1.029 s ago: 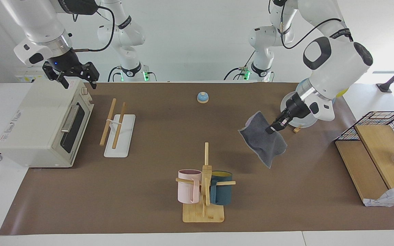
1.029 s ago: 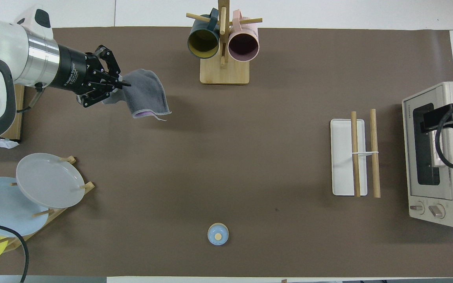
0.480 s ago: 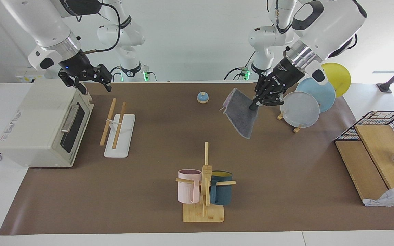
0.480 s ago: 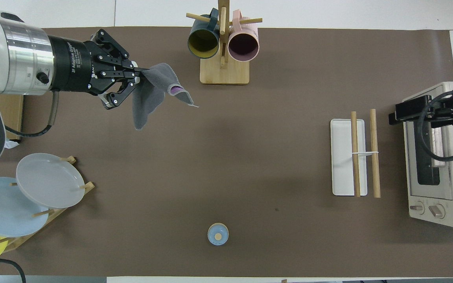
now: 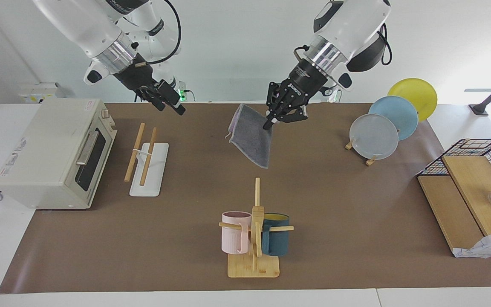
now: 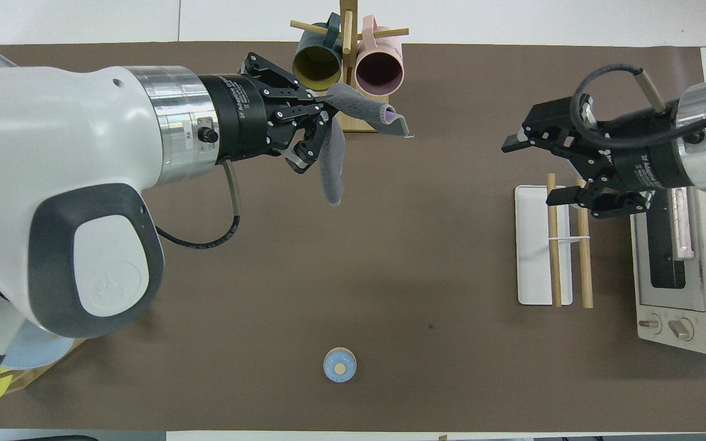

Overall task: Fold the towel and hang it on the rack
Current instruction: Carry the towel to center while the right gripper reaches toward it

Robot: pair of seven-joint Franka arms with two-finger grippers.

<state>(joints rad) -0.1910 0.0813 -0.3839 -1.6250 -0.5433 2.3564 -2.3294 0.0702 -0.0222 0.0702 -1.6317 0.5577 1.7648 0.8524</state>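
Observation:
The towel (image 5: 250, 137) hangs in the air over the middle of the table, its dark grey face showing and a purple edge at its top (image 6: 390, 114). My left gripper (image 5: 267, 124) is shut on the towel's upper corner, and the cloth droops below it (image 6: 331, 168). The rack (image 5: 145, 157), two light wooden rods over a white base (image 6: 532, 245), stands beside the toaster oven at the right arm's end. My right gripper (image 5: 171, 108) is raised over the mat close to the rack (image 6: 554, 245), open and holding nothing (image 6: 531, 171).
A cream toaster oven (image 5: 53, 153) sits at the right arm's end. The wooden mug stand (image 5: 254, 230) with pink and teal mugs is farthest from the robots. A plate stand (image 5: 375, 134), a wire basket (image 5: 484, 149) and a small blue bell (image 6: 339, 365) also stand here.
My left gripper lifted the towel and carried it from near the plates to over the table's middle. My right gripper swung from above the oven to over the rack, still open.

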